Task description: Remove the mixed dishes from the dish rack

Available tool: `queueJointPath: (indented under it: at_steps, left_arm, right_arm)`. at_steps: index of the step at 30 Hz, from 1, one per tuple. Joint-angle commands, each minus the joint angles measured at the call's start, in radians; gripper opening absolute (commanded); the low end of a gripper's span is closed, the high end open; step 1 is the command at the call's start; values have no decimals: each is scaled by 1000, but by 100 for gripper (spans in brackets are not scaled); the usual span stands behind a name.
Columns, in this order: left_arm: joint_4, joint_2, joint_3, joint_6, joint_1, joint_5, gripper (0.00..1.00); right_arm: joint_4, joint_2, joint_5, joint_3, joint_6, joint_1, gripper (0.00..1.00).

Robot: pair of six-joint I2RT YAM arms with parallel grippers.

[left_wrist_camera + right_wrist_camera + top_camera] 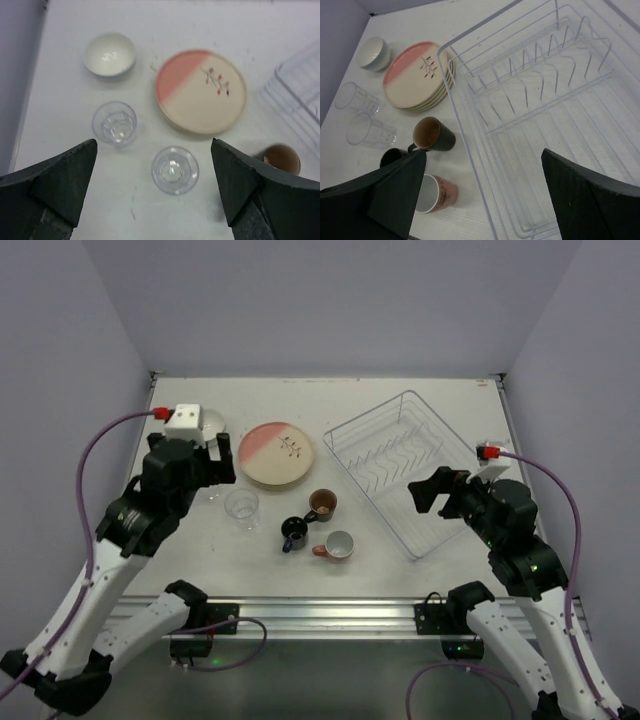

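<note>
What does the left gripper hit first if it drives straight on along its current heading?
Most likely the nearer clear glass, upright and roughly centred between the fingers of the open left gripper. The second glass sits left of that line. Depth is unclear; it could touch the table first.

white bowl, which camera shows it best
Left wrist: the white bowl is seen whole from above, nothing covering it. Top external has it mostly hidden behind the left arm; right wrist shows it small, near a corner.
</note>
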Motion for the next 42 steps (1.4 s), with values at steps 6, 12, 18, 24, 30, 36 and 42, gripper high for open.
queueJointPath:
  at_steps: [6,12,18,24,30,36,42]
  left_arm:
    - [244,-234,-274,-58,120,-202,100]
    - [226,-331,-309,-66,314,-94,100]
    - [193,-490,-355,-28,309,-85,100]
    - [250,-638,-432,11,302,-85,100]
    - [258,-667,-453,16,302,-36,100]
    - [256,-733,-467,2,302,-56,100]
    - [253,-748,-461,5,302,-53,100]
  right_arm:
    - [-79,-95,273,116,-133,-1,99]
    - [-19,-193,252,38,-234,28,99]
    - [-73,-265,328,47,-196,51,99]
    - [-63,-348,350,10,-199,81,99]
    - [-71,-406,385,-13,-208,115,99]
    - [-126,-446,356,16,-194,115,99]
    - [-148,-394,372,79,-240,115,99]
